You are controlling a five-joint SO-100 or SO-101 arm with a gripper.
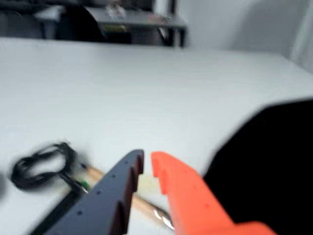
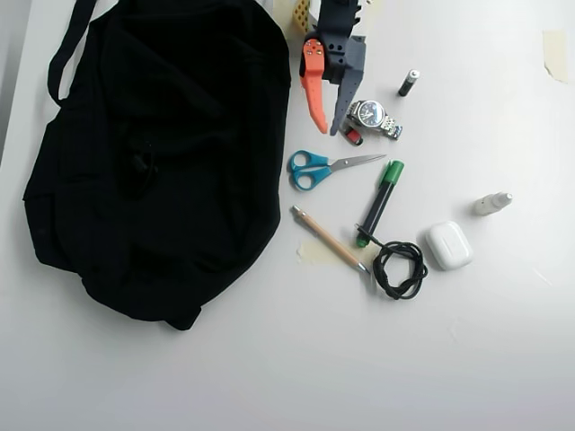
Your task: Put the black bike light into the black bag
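Bike light point(image 2: 354, 136) – a tiny black piece with a touch of red – lies on the white bench point(image 2: 269, 359) touching the lower left edge of the watch point(image 2: 373, 117). It is too small to make out in detail, and it does not show in the wrist view.

The claw point(image 2: 328, 129) hangs just left of the watch, pointing down the overhead view. Its dark finger ends right beside the light and its orange finger is on the far side from the watch. The tips stand a narrow gap apart with nothing between them; the wrist view, though blurred, shows the same small gap at the claw point(image 1: 146, 161).

Left of the watch, beyond the claw, the black bag point(image 2: 153, 153) sprawls over most of that side of the bench, its strap running up to the top edge. In the wrist view the bag point(image 1: 274, 171) fills the lower right.

Below the watch lie the blue-handled scissors point(image 2: 314, 168), blades pointing right, and a green marker point(image 2: 381, 199). Further below are a pencil point(image 2: 328, 238) lying aslant, a coiled black cable point(image 2: 399, 269) and a white earbud case point(image 2: 448, 245). Above and right of the watch stands a small black cylinder point(image 2: 409, 83); well to the right and below it, a small white bottle point(image 2: 492, 204).

The wrist view shows the cable point(image 1: 39, 166) at lower left and the pencil point(image 1: 142, 203) passing under the claw – both blurred.
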